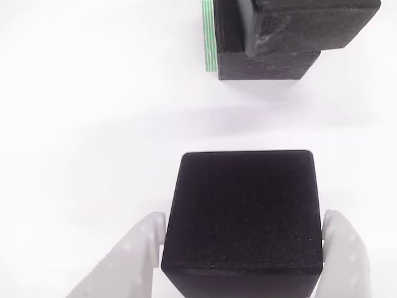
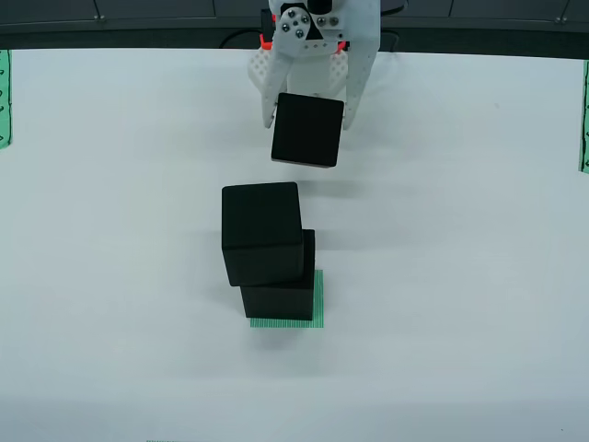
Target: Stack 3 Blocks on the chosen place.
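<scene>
Your white table point(image 2: 460, 276) fills the overhead view, and the white arm point(image 2: 317, 28) reaches in from its far edge, gripper point(image 2: 308, 115) pointing down toward the middle. It is clamped on a black cube point(image 2: 308, 130), which hangs above the surface, tilted slightly. Nearer you, two black cubes are stacked: the upper cube point(image 2: 262, 232) sits skewed and overhanging left on the lower cube point(image 2: 279, 299) (which rests on the green striped square point(image 2: 317, 308)). The wrist view adds the pale fingertips point(image 1: 144, 239) pressing the held cube's sides.
</scene>
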Controlling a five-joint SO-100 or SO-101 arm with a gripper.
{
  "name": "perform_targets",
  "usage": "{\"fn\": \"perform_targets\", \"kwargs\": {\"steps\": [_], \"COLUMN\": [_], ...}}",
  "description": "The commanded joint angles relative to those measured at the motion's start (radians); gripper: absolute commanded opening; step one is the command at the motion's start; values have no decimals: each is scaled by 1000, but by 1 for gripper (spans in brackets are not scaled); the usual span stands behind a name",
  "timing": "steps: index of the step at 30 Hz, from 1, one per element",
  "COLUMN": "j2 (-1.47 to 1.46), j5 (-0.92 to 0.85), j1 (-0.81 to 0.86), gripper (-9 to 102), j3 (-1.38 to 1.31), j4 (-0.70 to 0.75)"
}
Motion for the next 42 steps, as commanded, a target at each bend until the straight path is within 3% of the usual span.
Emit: {"fn": "perform_targets", "kwargs": {"steps": [1,20,42], "j2": [2,2,-26], "j5": [-8,-6,-6], "j1": [-2,2,32], "gripper": [26,23,22], "j3": [-87,-209,-267], "j4": [-11,-23,-281]}}
